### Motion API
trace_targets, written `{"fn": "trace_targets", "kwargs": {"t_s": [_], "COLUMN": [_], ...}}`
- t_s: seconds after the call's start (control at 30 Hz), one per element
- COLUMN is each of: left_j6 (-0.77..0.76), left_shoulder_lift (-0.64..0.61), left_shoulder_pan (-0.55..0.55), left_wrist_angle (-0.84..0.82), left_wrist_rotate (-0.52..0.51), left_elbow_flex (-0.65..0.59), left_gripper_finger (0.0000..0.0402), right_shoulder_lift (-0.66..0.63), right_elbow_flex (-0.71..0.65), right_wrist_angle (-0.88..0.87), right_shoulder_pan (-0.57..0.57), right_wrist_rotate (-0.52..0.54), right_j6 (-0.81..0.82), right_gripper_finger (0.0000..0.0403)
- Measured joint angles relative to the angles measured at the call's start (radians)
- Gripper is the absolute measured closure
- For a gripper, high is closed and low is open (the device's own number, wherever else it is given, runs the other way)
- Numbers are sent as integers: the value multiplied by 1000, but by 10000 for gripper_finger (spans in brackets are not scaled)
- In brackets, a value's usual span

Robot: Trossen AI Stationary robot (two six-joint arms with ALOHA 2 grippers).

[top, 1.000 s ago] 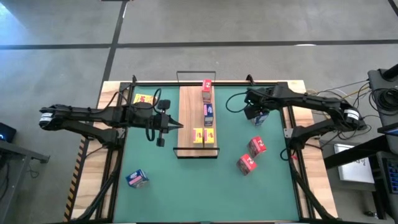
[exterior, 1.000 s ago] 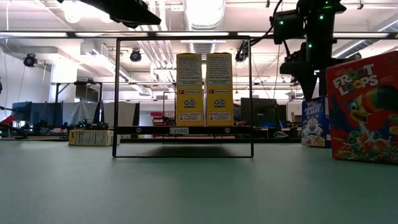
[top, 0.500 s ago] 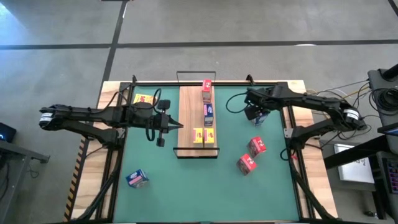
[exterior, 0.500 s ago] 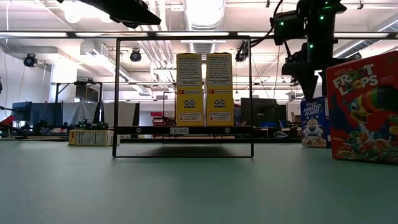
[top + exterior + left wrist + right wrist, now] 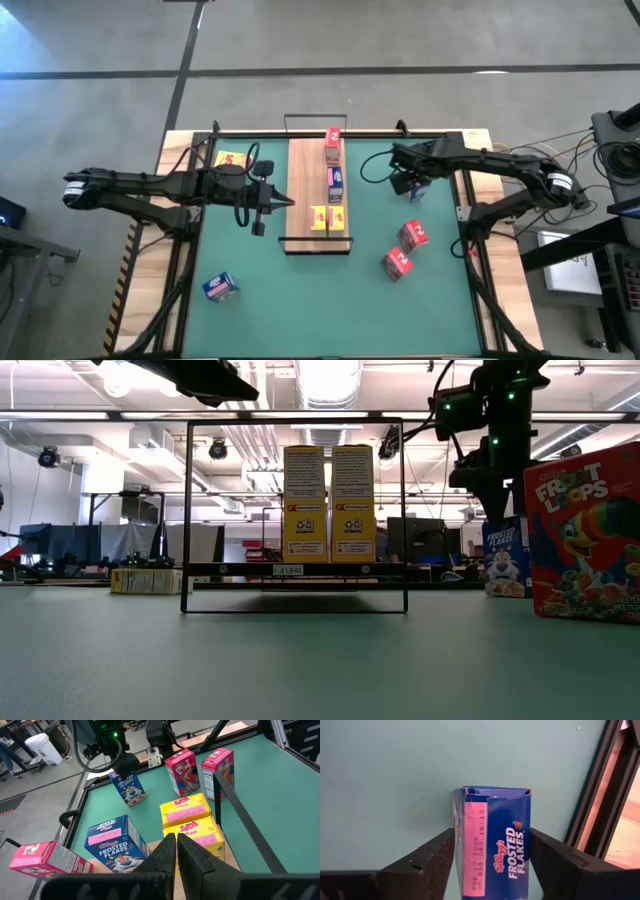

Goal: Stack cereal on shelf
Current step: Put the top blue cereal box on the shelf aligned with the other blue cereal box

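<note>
Right of the shelf [image 5: 300, 196], the right gripper [image 5: 492, 851] straddles an upright blue box [image 5: 496, 849], fingers touching its sides; red boxes [image 5: 412, 235] stand nearby.

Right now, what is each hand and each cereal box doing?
Left hand: shut, empty, beside the shelf.
Right hand: around the upright Frosted Flakes box on the mat.
Two yellow Pops boxes: upright, side by side on the shelf.
Two Froot Loops boxes: standing on the mat.
Third yellow box: lying flat, off the shelf.
</note>
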Motion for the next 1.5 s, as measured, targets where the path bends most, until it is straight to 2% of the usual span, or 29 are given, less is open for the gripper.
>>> {"fn": "trace_targets", "kwargs": {"t_s": [0.33,0.57,0.73,0.93,1.07,1.23,1.4,1.5], "left_j6": [-47,-81,-90,-91,-91,-79,-52,-33], "left_shoulder_lift": [0,0,-16,-66,-105,-134,-144,-153], "left_shoulder_pan": [0,-8,-19,-19,-19,-19,-19,-19], "left_wrist_angle": [13,57,162,222,223,226,221,219], "left_wrist_rotate": [0,0,0,-24,-80,-88,-99,-167], "left_elbow_flex": [0,-10,-69,-140,-155,-163,-183,-184], "left_gripper_finger": [401,401,401,401,401,401,401,401], "right_shoulder_lift": [11,10,-3,-25,-32,-30,-29,-29], "right_elbow_flex": [0,3,40,130,231,374,487,534], "right_wrist_angle": [2,-7,-14,-47,-88,-101,-98,-74], "right_shoulder_pan": [0,0,0,0,0,12,61,102], "right_wrist_rotate": [0,-3,-7,-8,-8,-42,-71,-82], "right_j6": [2,1,0,-6,-8,-7,20,50], "right_gripper_finger": [219,225,227,227,227,229,229,229]}}
